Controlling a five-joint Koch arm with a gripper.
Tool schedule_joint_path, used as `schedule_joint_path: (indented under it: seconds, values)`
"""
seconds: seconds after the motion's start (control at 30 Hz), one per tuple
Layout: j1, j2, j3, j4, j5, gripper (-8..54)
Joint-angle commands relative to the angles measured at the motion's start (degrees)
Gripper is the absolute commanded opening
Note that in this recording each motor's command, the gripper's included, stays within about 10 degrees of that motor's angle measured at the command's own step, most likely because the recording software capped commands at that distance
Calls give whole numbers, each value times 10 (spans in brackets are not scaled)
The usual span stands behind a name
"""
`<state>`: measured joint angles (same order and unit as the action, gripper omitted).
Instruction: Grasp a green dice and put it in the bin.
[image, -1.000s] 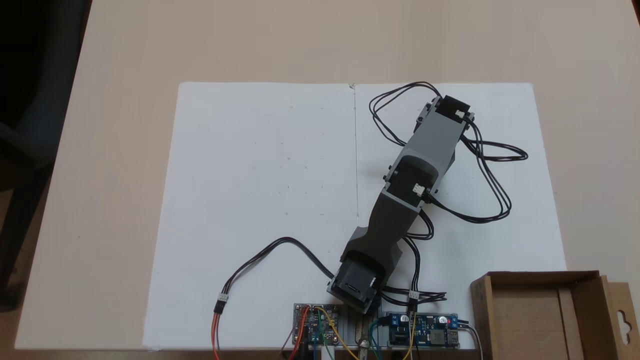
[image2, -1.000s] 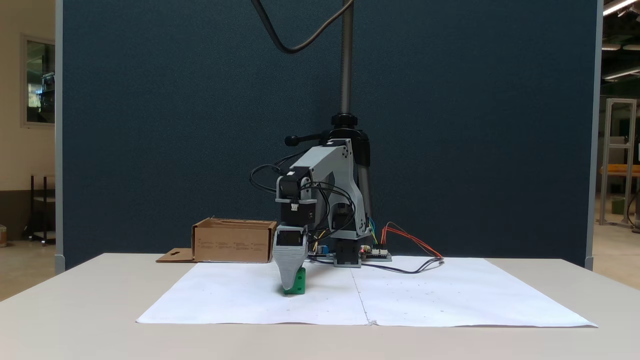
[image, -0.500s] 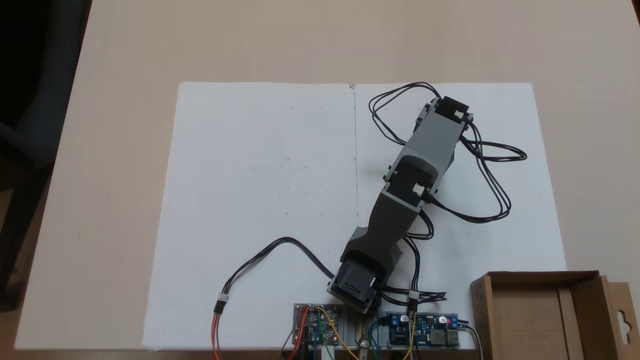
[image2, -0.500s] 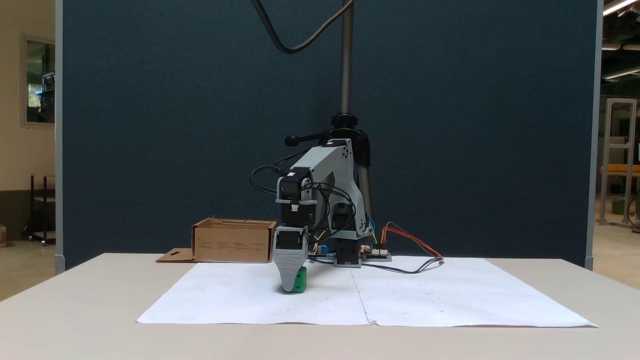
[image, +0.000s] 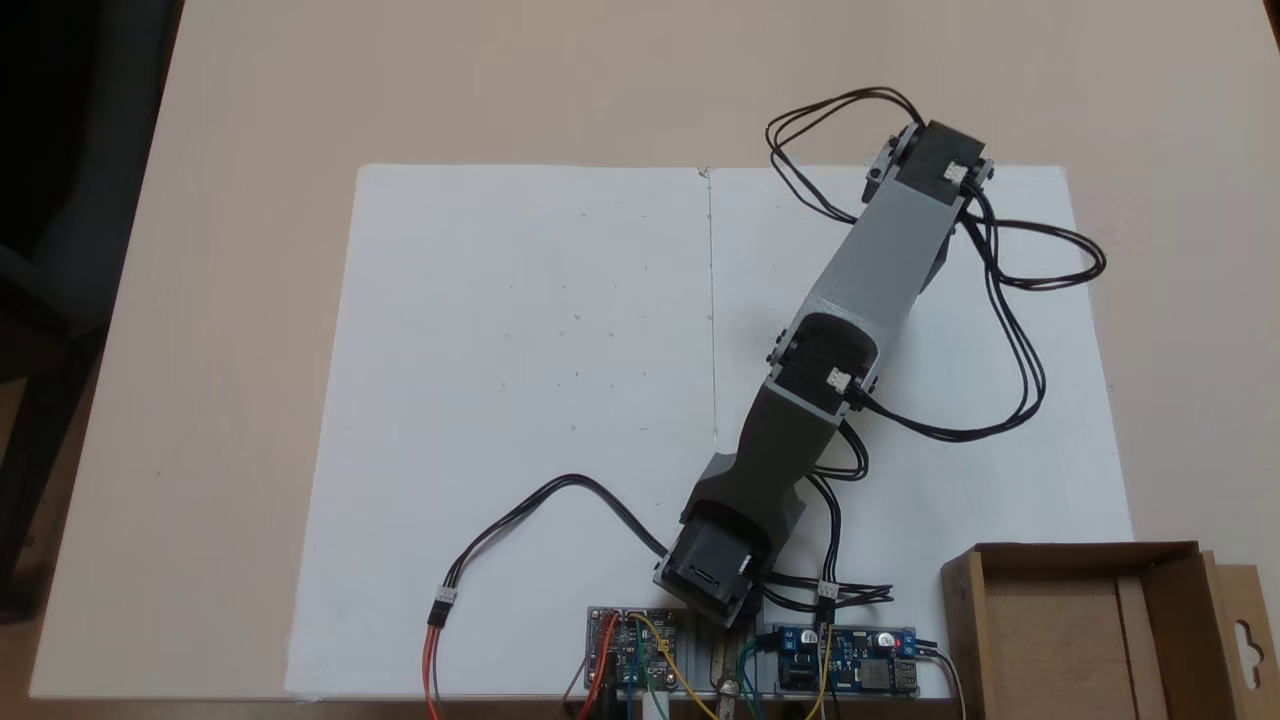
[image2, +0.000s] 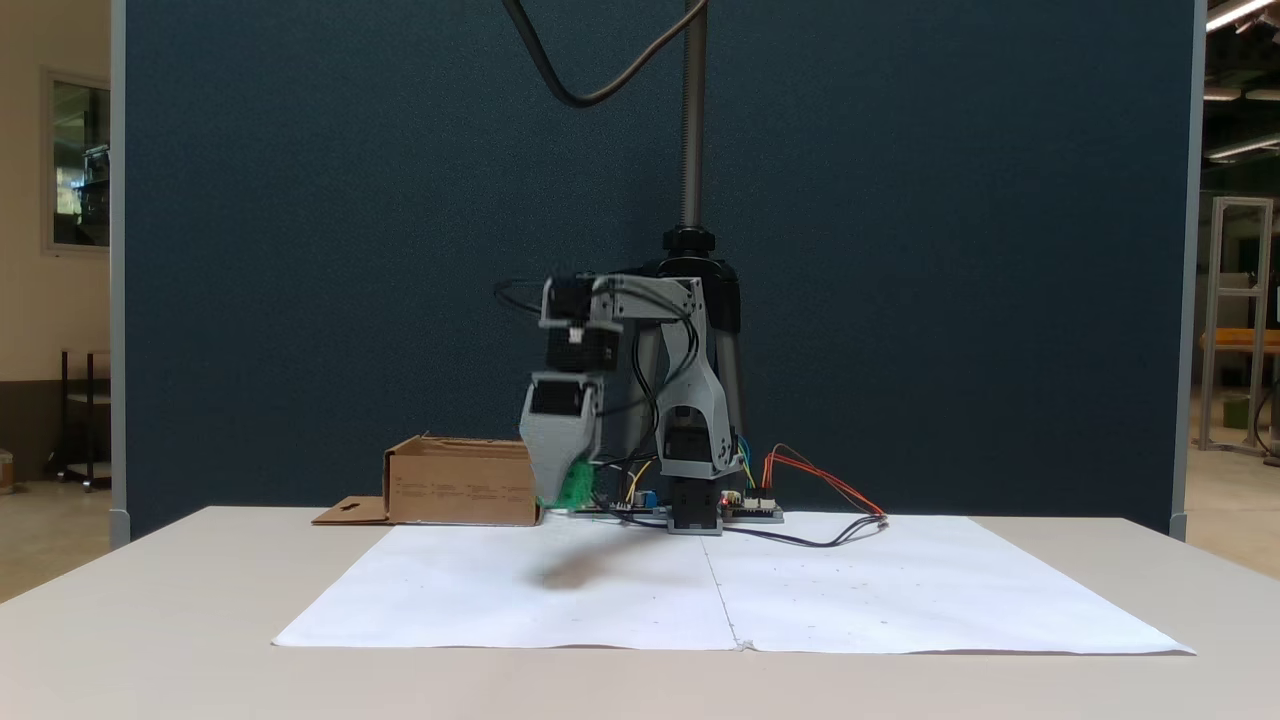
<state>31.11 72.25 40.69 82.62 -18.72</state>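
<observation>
A pale beige worktop (image2: 180, 600) carries two white paper sheets (image2: 900, 600) laid edge to edge, their seam running down the middle in both fixed views. In a fixed view, a tall dark blue partition panel (image2: 900, 250) stands behind the worktop, with a cream wall and a window at the left edge and a lit hall with a metal frame at the right.

The grey plastic arm (image: 880, 250) reaches out from its base at the near edge of the paper, beside two small circuit boards (image: 845, 672) with coloured wires; black cables (image: 1010, 350) loop off its far joint. In a fixed view, the pincer (image2: 562, 492) hangs downward, raised clear of the paper, and a soft shadow lies on the sheet below it. It is blurred, but the small bright green plastic dice (image2: 576, 487) sits pinched at its tip, off the surface.

The brown corrugated cardboard bin (image: 1075, 630), a low-walled rectangular box with a side flap and a hang-hole cutout, stands at the corner of the paper next to the boards; its visible inside is bare cardboard. In a fixed view the bin (image2: 460, 482) sits behind and to the left of the lifted dice, apart from it.
</observation>
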Motion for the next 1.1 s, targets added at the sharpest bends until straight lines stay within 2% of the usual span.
schedule_joint_path:
  seconds: [0.0,0.17,0.7,0.97,1.07]
  values:
    - [14,18,-54,31,37,117]
    - [81,22,-83,29,29,117]
    - [462,128,-98,24,-54,117]
    - [622,128,-98,-15,-76,117]
    - [657,101,-95,-26,-83,117]
